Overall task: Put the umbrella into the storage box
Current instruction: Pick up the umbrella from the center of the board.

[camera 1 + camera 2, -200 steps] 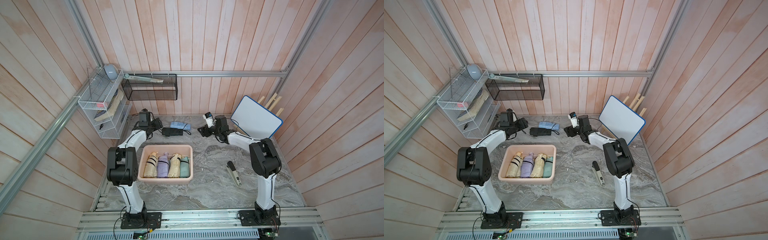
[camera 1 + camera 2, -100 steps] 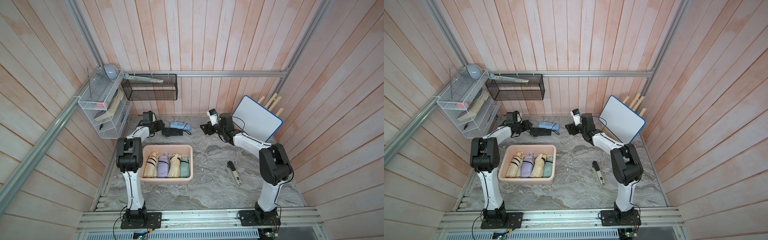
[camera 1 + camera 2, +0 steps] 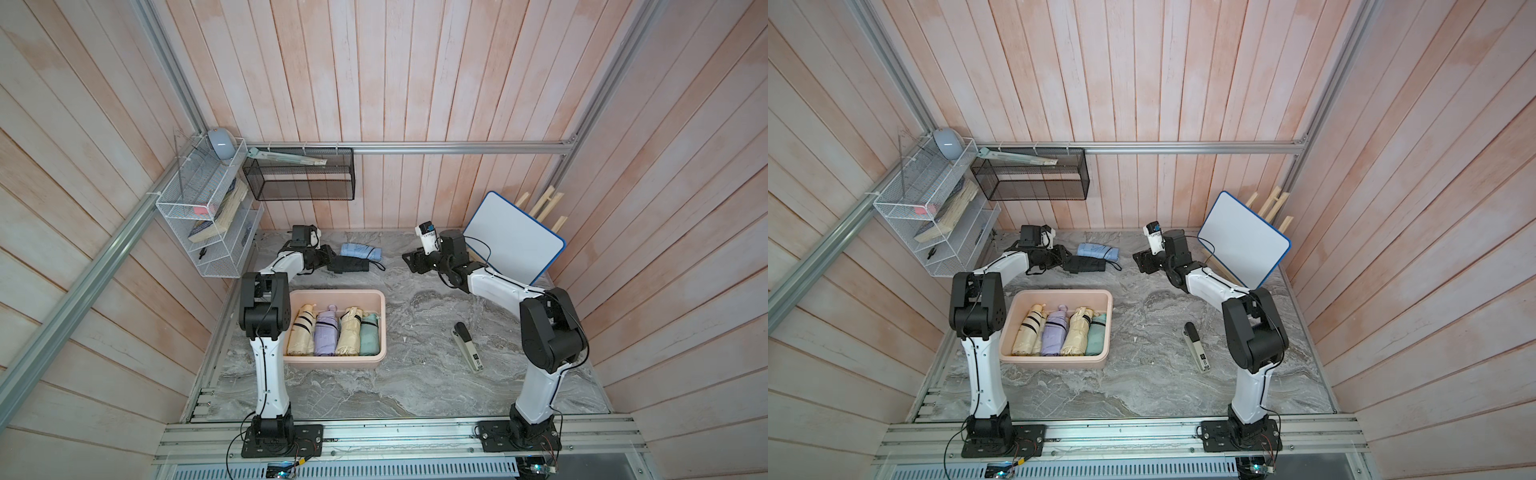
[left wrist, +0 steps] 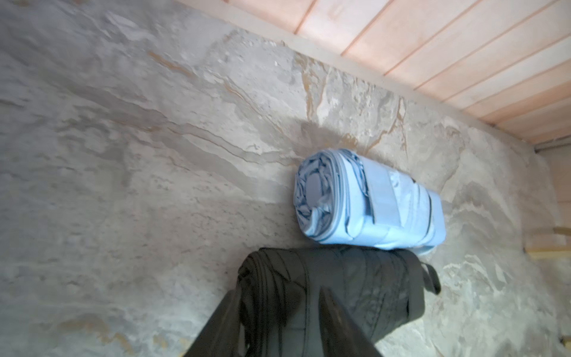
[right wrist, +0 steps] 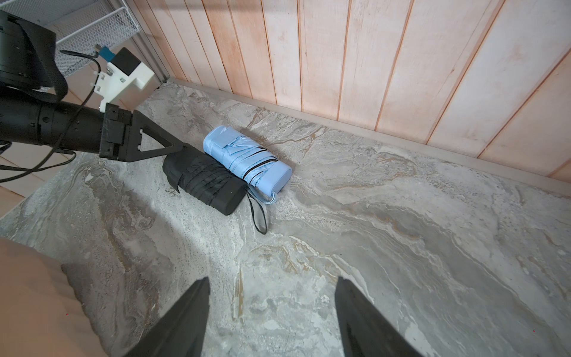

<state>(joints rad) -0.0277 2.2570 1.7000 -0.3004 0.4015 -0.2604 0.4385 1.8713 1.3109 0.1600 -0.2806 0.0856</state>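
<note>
**Top views:** L gripper [image 3: 330,261] sits low at the rear of the grey marble-look table [image 3: 415,374], at one end of the black folded fabric umbrella [image 3: 353,264]. That umbrella lies on the table behind the pale pink rectangular plastic storage box [image 3: 336,293], outside it. A light-blue folded fabric umbrella [image 3: 360,251] touches it on the wall side. The box holds four folded umbrellas [image 3: 332,332] side by side. R gripper [image 3: 409,262] is well apart.

**L wrist:** fingers [image 4: 222,315] are closed onto both sides of the black umbrella's end.

**R wrist:** R gripper [image 5: 272,279] has jaws wide apart w/ nothing between, over bare table.
</note>
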